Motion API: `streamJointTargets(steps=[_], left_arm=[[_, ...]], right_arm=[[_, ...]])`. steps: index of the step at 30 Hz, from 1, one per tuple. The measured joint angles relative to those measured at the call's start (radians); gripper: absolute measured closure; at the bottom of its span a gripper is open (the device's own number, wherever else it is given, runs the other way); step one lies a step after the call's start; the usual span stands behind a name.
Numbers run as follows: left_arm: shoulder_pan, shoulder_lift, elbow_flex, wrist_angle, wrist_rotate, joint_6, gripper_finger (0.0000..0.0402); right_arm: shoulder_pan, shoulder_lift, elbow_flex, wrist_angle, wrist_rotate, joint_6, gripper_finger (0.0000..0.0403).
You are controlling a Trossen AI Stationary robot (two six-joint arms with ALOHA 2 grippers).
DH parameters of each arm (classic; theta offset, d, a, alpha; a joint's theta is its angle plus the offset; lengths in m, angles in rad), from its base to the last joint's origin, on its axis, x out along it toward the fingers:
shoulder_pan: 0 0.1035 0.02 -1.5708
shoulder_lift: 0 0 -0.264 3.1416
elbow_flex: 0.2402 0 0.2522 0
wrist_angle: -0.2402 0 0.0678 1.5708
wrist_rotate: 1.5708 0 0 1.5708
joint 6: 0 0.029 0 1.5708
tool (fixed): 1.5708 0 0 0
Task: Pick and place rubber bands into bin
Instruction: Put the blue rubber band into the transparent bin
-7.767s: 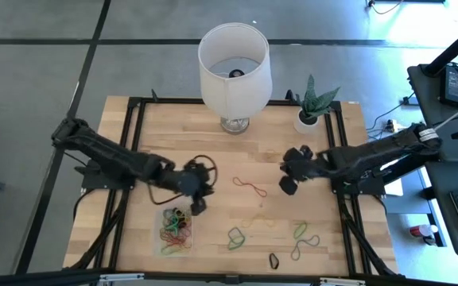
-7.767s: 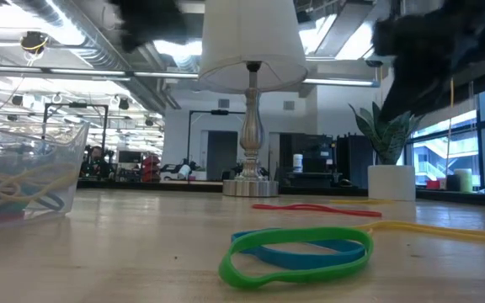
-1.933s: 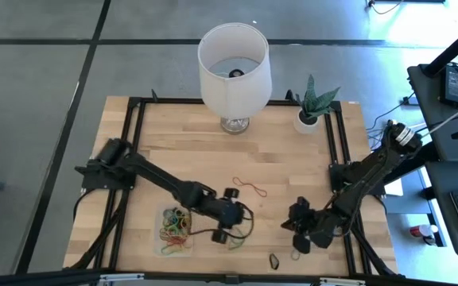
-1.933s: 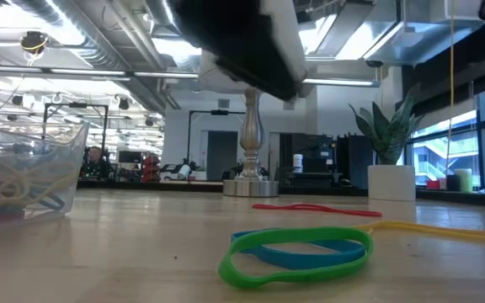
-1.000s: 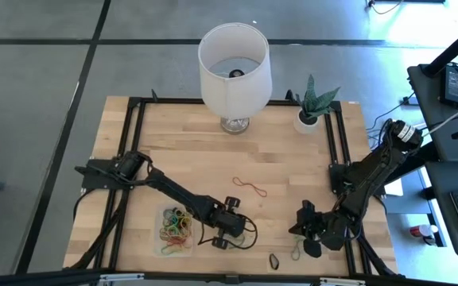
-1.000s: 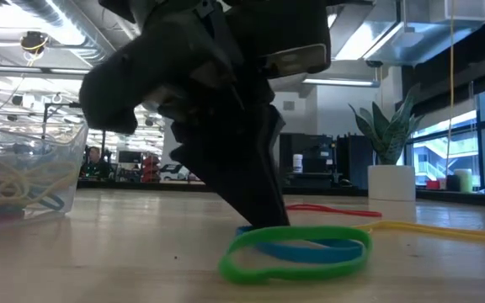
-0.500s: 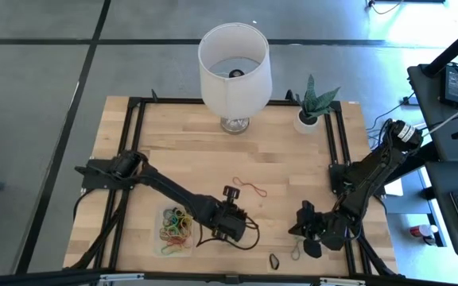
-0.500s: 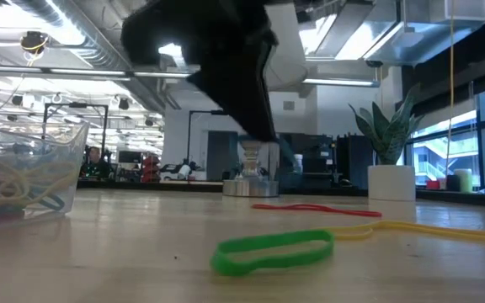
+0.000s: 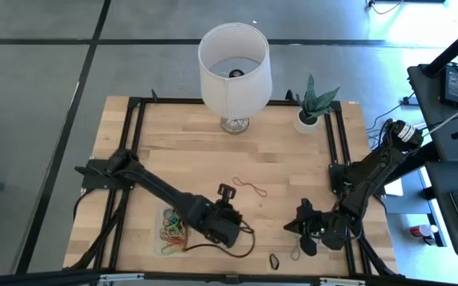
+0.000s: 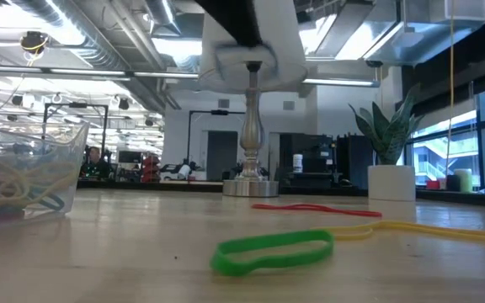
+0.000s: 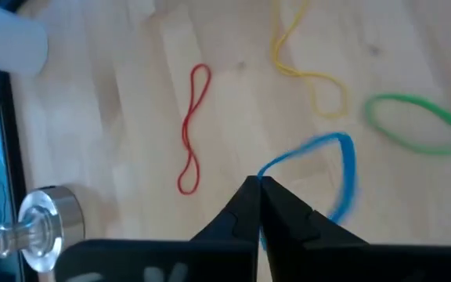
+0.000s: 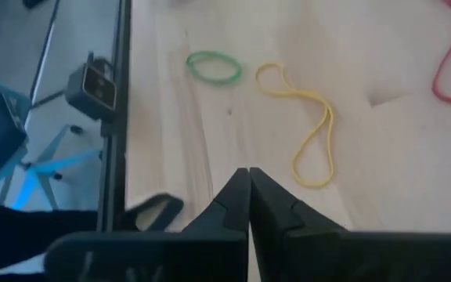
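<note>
left end effector [image 11: 258, 186]: fingers pinched together on a blue band [image 11: 341, 160]; the loop hangs off the tips, lifted clear of the worktop [image 9: 173, 151].
blue band axis: in the left wrist view the loop trails away from the fingertips, mostly to one side of them.
bin [image 9: 170, 233]: clear tray at the worktop's front left, already holding a heap of coloured bands; from the left end effector [image 9: 227, 193] it lies at about 8 o'clock in the high view, near.
move turns on: judged, carry the band toward 8 o'clock until it is over the bin, then release. Left arm is the nearer one.
right end effector [image 9: 293, 225]: fingers closed, nothing between them that I can see; low at front right, well apart from the bin.
loose bands: green [image 10: 272, 251] near the front edge, red [image 9: 250, 187] mid-worktop, yellow [image 12: 304, 125] and another green [image 12: 214, 67] close to the right end effector.
</note>
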Motion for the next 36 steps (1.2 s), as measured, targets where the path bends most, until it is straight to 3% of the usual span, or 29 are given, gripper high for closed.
streamJointTargets(steps=[4,14,21,30,33,36], left_arm=[[-0.031,-0.107,-0.122,0.027,-0.014,-0.024,0.0399],[-0.115,-0.550,-0.682,0.352,0.091,-0.242,0.0400],[-0.181,-0.774,-0.893,0.452,0.176,-0.348,0.0400],[-0.241,-0.826,-1.077,0.504,0.257,-0.415,0.0400],[-0.248,-0.826,-1.128,0.582,0.268,-0.419,0.0400],[-0.251,-0.826,-1.145,0.589,0.264,-0.424,0.0400]], right_arm=[[-0.025,0.000,0.000,0.017,0.040,0.045,0.0398],[-0.113,0.000,0.001,0.113,0.051,0.044,0.0398],[-0.149,0.004,0.017,0.183,0.052,0.040,0.0400],[-0.205,0.131,0.236,0.062,0.044,-0.082,0.0401],[-0.218,0.182,0.351,-0.096,0.007,-0.040,0.0401],[-0.232,0.236,0.485,-0.369,-0.109,0.086,0.0402]])
